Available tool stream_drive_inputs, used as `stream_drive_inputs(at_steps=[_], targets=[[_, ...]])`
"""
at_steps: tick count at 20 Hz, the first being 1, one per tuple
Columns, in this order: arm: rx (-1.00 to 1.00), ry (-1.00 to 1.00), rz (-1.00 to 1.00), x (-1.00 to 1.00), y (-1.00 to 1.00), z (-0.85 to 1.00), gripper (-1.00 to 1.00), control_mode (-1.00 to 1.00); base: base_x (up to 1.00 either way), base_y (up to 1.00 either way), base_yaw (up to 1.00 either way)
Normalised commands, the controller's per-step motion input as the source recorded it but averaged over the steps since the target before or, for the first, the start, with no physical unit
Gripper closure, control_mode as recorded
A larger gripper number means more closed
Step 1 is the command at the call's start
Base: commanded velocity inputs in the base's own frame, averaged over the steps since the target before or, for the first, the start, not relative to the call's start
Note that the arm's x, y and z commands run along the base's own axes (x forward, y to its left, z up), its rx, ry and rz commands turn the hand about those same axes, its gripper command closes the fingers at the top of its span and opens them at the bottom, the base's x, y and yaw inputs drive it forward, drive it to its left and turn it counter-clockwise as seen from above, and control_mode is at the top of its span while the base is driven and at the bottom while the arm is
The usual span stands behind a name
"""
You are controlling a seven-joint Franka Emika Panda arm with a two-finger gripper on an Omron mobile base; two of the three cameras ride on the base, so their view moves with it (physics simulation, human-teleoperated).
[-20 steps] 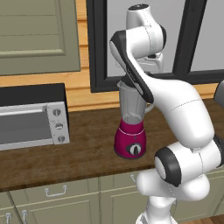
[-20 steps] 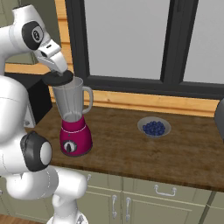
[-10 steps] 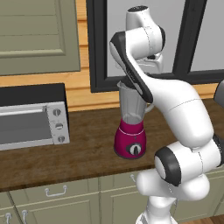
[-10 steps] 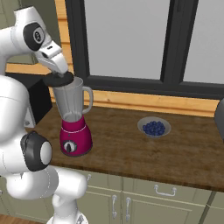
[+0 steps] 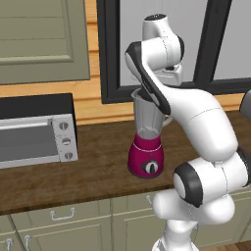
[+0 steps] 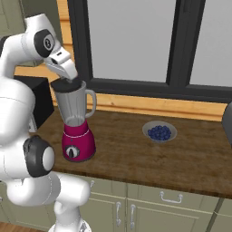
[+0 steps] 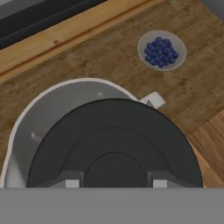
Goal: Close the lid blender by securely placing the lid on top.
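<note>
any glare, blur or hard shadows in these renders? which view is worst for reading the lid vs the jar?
Left base view: flat, even light, no glare; the arm hides the jar's top. Right base view: sharp, soft shadow beside the blender; jar mouth partly behind the hand. Hand view: crisp, but the dark lid looms large and has little shading; blueberry bowl clear.

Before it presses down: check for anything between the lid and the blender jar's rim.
Nothing visible does. The black lid, held in the shut gripper, hangs over the open jar, offset toward one side of the rim. The blueberry bowl sits well apart.
</note>
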Motion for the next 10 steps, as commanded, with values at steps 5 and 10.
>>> stream_drive_inputs(at_steps=[5,10], targets=[[0.00,0.00,0.00,0.32,0.00,0.00,1.00,-1.00,0.00,0.00,0.00],[0.00,0.00,0.00,0.28,0.00,0.00,1.00,-1.00,0.00,0.00,0.00]])
